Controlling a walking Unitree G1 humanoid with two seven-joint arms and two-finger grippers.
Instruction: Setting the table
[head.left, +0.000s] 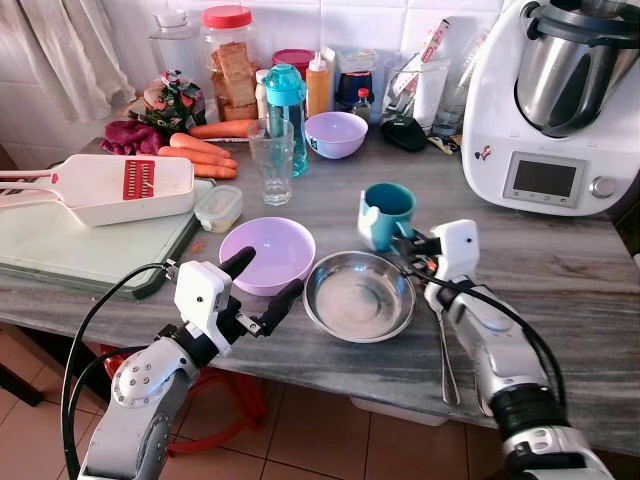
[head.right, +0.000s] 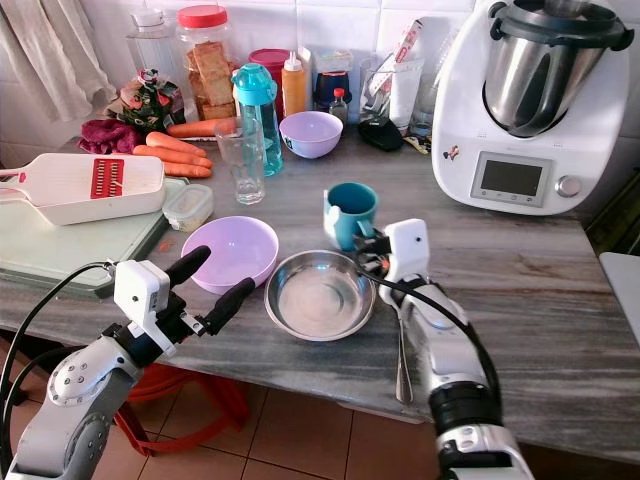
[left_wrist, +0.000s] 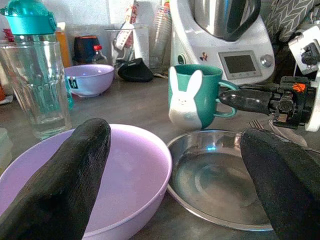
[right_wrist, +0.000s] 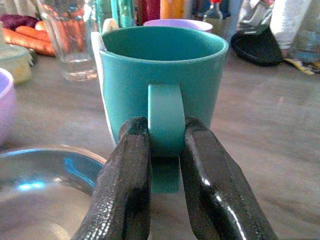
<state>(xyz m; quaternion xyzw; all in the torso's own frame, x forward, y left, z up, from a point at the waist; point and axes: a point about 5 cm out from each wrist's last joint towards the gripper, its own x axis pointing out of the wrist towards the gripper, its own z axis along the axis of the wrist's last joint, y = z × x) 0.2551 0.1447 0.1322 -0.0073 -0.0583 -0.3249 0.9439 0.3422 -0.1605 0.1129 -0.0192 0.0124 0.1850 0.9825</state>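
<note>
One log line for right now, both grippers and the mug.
right gripper: shut on teal mug handle | mug: just above counter | left gripper: open, over purple bowl edge

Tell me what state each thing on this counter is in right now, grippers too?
Teal mug: upright, empty, handle pinched.
Right gripper: shut on the mug handle.
Left gripper: open, above the counter edge.
Purple bowl: upright, empty.
Steel bowl: upright, empty.
Drinking glass: upright, empty.
Teal bottle: lid closed.
</note>
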